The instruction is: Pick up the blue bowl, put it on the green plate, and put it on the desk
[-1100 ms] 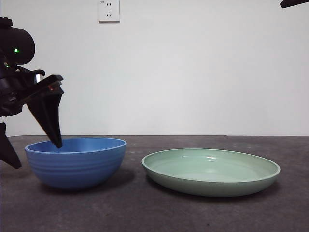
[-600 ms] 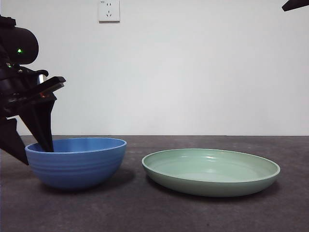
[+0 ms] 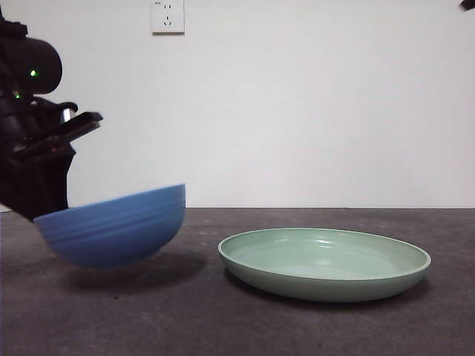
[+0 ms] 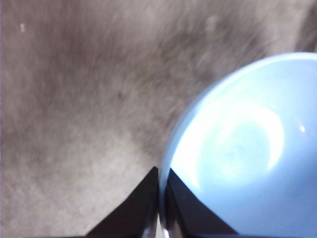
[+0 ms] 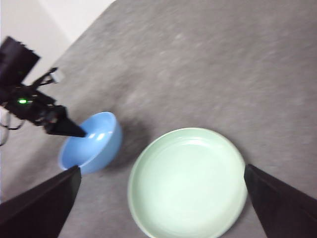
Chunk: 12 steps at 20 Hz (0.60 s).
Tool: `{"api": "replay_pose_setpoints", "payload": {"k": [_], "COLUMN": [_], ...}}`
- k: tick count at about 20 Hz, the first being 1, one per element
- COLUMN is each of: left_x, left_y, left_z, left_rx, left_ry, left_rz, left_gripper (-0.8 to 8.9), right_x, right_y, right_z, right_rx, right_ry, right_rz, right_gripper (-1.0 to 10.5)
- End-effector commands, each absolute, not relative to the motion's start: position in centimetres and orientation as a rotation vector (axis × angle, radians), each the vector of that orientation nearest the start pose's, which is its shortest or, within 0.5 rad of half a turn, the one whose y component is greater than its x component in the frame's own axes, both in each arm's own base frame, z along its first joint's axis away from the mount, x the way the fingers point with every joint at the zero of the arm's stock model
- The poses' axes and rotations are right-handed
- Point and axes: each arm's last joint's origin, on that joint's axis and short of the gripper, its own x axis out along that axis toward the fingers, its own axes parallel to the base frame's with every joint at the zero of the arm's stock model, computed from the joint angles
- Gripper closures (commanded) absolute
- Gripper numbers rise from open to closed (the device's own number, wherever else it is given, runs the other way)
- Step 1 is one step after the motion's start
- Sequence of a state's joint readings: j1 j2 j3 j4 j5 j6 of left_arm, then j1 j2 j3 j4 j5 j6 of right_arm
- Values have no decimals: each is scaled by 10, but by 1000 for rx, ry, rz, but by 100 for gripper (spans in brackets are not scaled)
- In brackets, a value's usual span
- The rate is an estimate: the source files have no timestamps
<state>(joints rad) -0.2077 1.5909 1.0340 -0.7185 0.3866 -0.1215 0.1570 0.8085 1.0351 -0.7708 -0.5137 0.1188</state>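
The blue bowl (image 3: 115,230) hangs tilted just above the desk (image 3: 223,326) at the left, its right side raised. My left gripper (image 3: 41,204) is shut on the bowl's left rim; in the left wrist view the jaws (image 4: 161,171) pinch the rim of the bowl (image 4: 247,148), one inside and one outside. The green plate (image 3: 324,263) lies flat and empty on the desk to the bowl's right, apart from it. My right gripper (image 5: 161,168) is open, high above the plate (image 5: 188,181), and sees the bowl (image 5: 91,141) and the left gripper (image 5: 74,131).
A white wall with a socket (image 3: 167,15) stands behind the desk. The right arm shows in the front view only as a black tip (image 3: 467,4) at the top right corner. Bare desk (image 5: 198,64) lies around the bowl and the plate.
The left gripper's jaws closed on the bowl's left rim and lifted it; the bowl has left the desk and now tilts. The plate has not moved.
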Motion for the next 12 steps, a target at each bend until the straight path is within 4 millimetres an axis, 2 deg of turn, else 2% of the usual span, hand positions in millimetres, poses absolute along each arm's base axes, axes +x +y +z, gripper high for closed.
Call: {"api": "replay_pose_setpoints", "payload": {"k": [1,4,9,12], "left_x": [292,292,301,311], "left_y": [-82,-104,-159,-199], "left_z": [210,231,273,275], "left_rx": [-221,-151,-97,-61], "left_ry": [1312,1296,1202,1211], "left_rz": [-399,-390,-474,-537], "left_gripper": [805,805,805,805], "right_x": [126,110,86,71], "right_y": [33,30,27,24], "right_z": [371,373,369,365], "right_rx": [164,146,148,131], "right_ry": [562,572,612,657], "right_rz": [581,569,566,564], "right_gripper": [361,361,361,361]}}
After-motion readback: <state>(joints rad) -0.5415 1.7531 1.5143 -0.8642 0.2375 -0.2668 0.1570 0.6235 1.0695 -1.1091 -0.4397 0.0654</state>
